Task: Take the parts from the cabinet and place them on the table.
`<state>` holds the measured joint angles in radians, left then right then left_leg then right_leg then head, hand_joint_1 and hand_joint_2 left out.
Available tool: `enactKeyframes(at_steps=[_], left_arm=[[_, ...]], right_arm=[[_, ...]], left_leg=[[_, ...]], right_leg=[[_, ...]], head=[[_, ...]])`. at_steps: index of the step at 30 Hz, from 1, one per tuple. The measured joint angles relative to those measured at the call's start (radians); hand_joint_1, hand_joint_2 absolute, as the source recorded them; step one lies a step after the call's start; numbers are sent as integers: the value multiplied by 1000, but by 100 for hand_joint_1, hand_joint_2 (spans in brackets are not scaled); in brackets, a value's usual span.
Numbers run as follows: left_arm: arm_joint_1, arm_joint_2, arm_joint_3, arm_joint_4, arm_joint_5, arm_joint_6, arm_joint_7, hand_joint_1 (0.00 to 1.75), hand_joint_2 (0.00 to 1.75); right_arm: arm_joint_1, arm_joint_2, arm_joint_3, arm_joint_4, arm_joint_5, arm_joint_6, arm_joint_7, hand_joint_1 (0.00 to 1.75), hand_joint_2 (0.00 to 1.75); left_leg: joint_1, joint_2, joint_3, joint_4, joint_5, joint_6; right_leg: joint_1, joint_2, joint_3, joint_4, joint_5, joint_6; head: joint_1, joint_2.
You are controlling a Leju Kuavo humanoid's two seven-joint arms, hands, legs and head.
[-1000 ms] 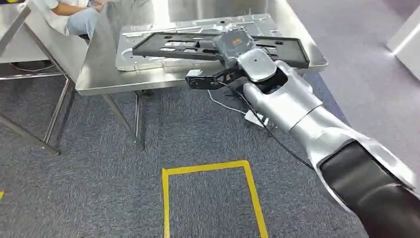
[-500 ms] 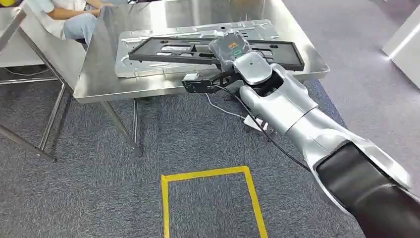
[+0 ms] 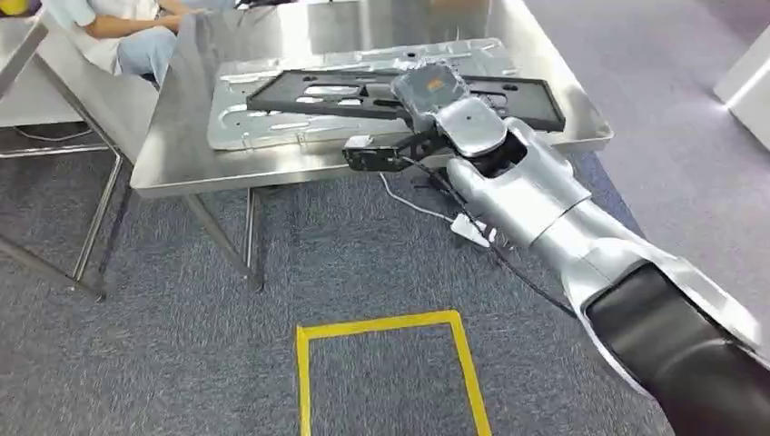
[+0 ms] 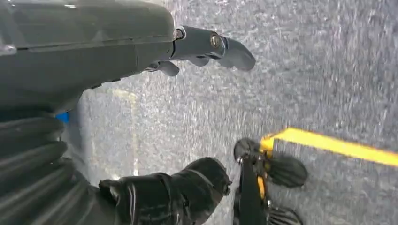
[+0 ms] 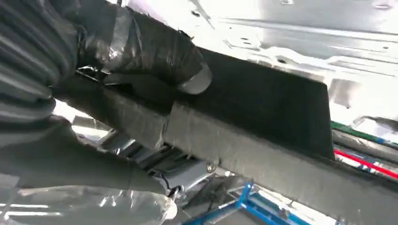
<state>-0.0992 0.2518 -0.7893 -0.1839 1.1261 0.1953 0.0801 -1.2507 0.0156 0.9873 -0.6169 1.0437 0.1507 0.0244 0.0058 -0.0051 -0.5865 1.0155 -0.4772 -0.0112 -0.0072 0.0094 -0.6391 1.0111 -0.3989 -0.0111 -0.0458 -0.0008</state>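
- The steel table (image 3: 182, 154) stood ahead of the robot on a grey carpet, and it was the largest thing in the head view. A person sat beyond its far left corner.
- A pale metal panel (image 3: 272, 118) lay flat on the tabletop, covering much of its middle.
- The black frame part (image 3: 309, 91) was held above that panel, long side running along the table, and its near edge was close to the table's front edge.
- The right arm reached in from the lower right, and the right hand (image 3: 427, 91) sat on the frame's near-middle stretch. In the right wrist view the right hand (image 5: 141, 51) had its thumb wrapped over the black edge, with the other fingers seemingly under it, so it was grasping the frame.
- Judged from this, the frame was still held up off the table, and lowering it came before letting go.
- The risk was in the release. If the frame rested partly on the panel's raised rim, opening the hand could let it tip or slide toward the front edge.
- A finger left beneath the frame could drag it back off the table as the arm withdrew.
- The dark camera bracket below the wrist hung near the table edge and might catch on it.
- The left hand (image 4: 206, 47) hung over the carpet beside a yellow tape line (image 4: 338, 145), fingers apart and holding nothing.
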Motion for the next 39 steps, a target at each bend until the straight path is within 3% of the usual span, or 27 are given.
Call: enactKeyframes(at_steps=[1, 4, 5, 6, 7, 8, 9, 10, 11, 12, 16, 17, 19, 20, 21, 22, 23, 25, 26, 28, 29, 31, 32, 35, 36, 37, 39], left_arm=[[1, -3, 0, 0, -2, 0, 0, 0, 175], [-1, 0, 0, 0, 0, 4, 6, 0, 175], [-1, 0, 0, 0, 3, 5, 10, 0, 175], [0, 0, 0, 0, 6, 5, 12, 0, 175], [0, 0, 0, 0, 8, 5, 16, 0, 175], [0, 0, 0, 0, 10, 6, 19, 0, 175], [0, 1, 0, 0, 13, 8, 19, 0, 175], [0, 2, 0, 0, 14, 8, 20, 0, 175], [0, 2, 0, 0, 15, 8, 22, 0, 175], [-2, 2, 0, 0, 15, 9, 23, 0, 175], [-1, 1, 0, 0, 15, 10, 24, 0, 175], [-1, 1, 0, 0, 15, 10, 24, 0, 175], [-1, 2, 0, 0, 15, 10, 20, 0, 175], [-1, 2, 0, 0, 15, 9, 19, 0, 175], [-1, 1, 0, 0, 15, 9, 18, 0, 175], [0, 1, 0, 0, 15, 8, 18, 0, 175], [0, 1, 0, 0, 13, 8, 16, 0, 175], [0, 1, 0, 0, 7, 8, 13, 0, 175], [-1, -1, 0, 0, 6, 8, 12, 0, 175], [-1, 0, 0, 0, 6, 6, 9, 0, 175], [-1, -1, 0, 0, 6, 3, 9, 0, 175], [-1, 0, 0, 0, 7, 0, 10, 0, 175], [-1, -1, 0, 0, 8, -1, 10, 0, 175], [-1, 1, 0, 0, 8, 1, 13, 0, 175], [0, 1, 0, 0, 9, 1, 14, 0, 175], [0, 0, 0, 0, 9, 1, 14, 0, 175], [0, 1, 0, 0, 10, 1, 14, 0, 175]], right_arm=[[0, -2, 0, -3, 1, 0, 0, 175, 175], [1, -2, 0, -12, 1, 3, 2, 175, 175], [7, -2, 0, -12, 1, 3, 2, 175, 175], [10, -2, 0, -12, 1, 3, 2, 175, 175], [16, -2, 1, -12, 1, 3, 0, 175, 175], [16, -2, 1, -12, 1, 4, -2, 175, 175], [15, -1, 1, -13, 1, 4, -3, 175, 175], [14, 0, 1, -16, 1, 4, -3, 175, 175], [11, 0, 1, -16, 1, 4, -3, 175, 175], [9, 2, 1, -16, 1, 4, -3, 175, 175], [10, 5, 3, -18, 1, 2, -6, 175, 175], [8, 5, 3, -18, 1, 2, -6, 175, 175], [9, 5, 3, -18, 1, 3, -6, 175, 175], [13, 5, 3, -18, 1, 3, -7, 175, 175], [19, 5, 3, -18, 1, 3, -7, 175, 175], [22, 5, 4, -18, 1, 3, -8, 175, 175], [23, 5, 5, -18, 1, 2, -8, 175, 175], [21, 5, 6, -18, -7, 0, -10, 175, 175], [21, 5, 6, -18, -9, 0, -11, 175, 175], [23, 8, 6, -24, -11, 1, -16, 175, 175], [24, 9, 7, -24, -14, 1, -17, 175, 175], [24, 9, 7, -26, -21, 0, -17, 175, 175], [23, 10, 7, -26, -23, -2, -17, 175, 175], [23, 19, 7, -26, -28, -5, -16, 175, 175], [25, 21, 7, -26, -28, -5, -18, 175, 175], [27, 23, 7, -26, -29, -5, -21, 175, 175], [27, 27, 8, -26, -29, -5, -21, 175, 175]], left_leg=[[0, 2, -5, 27, -14, -7], [7, 2, -113, 227, -90, -22], [9, 2, -162, 298, -101, -25], [9, 2, -173, 307, -96, -25], [11, 2, -168, 264, -45, -27], [12, 2, -143, 196, 4, -26], [13, 3, -101, 93, 65, -26], [13, 3, -71, 15, 90, -24], [3, 1, -51, 5, 74, -20], [4, -1, -53, 1, 71, -7], [12, 0, -42, -7, 66, 17], [11, 0, -38, -7, 63, 26], [9, 1, -33, -7, 56, 37], [7, 0, -31, -7, 53, 39], [6, 0, -28, -5, 49, 40], [5, -1, -24, -4, 45, 40], [4, -3, -18, -2, 39, 39], [1, -6, -3, 0, 26, 35], [-3, -7, -2, 3, 21, 30], [-2, -7, -5, 1, 19, 22], [-1, -6, -3, -4, 18, 17], [0, -4, -3, -1, 7, 6], [0, -1, -10, 28, -6, -2], [9, -1, -132, 249, -92, -19], [11, 0, -165, 294, -92, -22], [14, 0, -174, 288, -68, -25], [19, 1, -130, 158, 33, -30]], right_leg=[[0, 1, 8, -5, -3, -4], [-2, 2, 18, -5, -11, -12], [-2, 3, 23, -4, -17, -12], [-2, 3, 26, -4, -19, -12], [-2, 4, 36, -3, -27, -9], [-2, 4, 43, -1, -33, -7], [-2, 4, 51, 1, -41, -3], [-3, 4, 57, 2, -48, 2], [5, 5, 54, 3, -52, 8], [4, 6, 51, 3, -52, 11], [4, 2, 50, 16, -69, 30], [5, -1, 33, 58, -92, 30], [4, -2, -57, 226, -159, 32], [4, -2, -97, 292, -177, 33], [5, -2, -130, 333, -175, 32], [5, -2, -132, 318, -147, 30], [5, -2, -115, 263, -102, 25], [11, -2, -37, 74, 6, 9], [17, -2, -12, 34, 4, 0], [16, -2, -5, 14, -2, 1], [18, 0, -5, 14, -4, -4], [5, -2, 13, -7, -2, -9], [3, -2, 21, -13, -3, -11], [2, -1, 31, -13, -12, -18], [2, 0, 35, -11, -17, -17], [1, 1, 39, -9, -22, -16], [-2, 1, 52, -1, -37, -9]], head=[[-4, 0], [-8, 0], [-7, 0], [-8, 0], [-7, 0], [-8, 0], [-7, 0], [-7, 0], [-9, 0], [-8, 0], [-8, 0], [-5, 0], [-3, 0], [-3, 0], [-3, 0], [-3, 0], [-2, 0], [-2, 0], [-3, 0], [-5, 0], [-3, 0], [-4, 0], [-7, 0], [-8, 0], [-8, 0], [-8, 0], [-8, 0]])
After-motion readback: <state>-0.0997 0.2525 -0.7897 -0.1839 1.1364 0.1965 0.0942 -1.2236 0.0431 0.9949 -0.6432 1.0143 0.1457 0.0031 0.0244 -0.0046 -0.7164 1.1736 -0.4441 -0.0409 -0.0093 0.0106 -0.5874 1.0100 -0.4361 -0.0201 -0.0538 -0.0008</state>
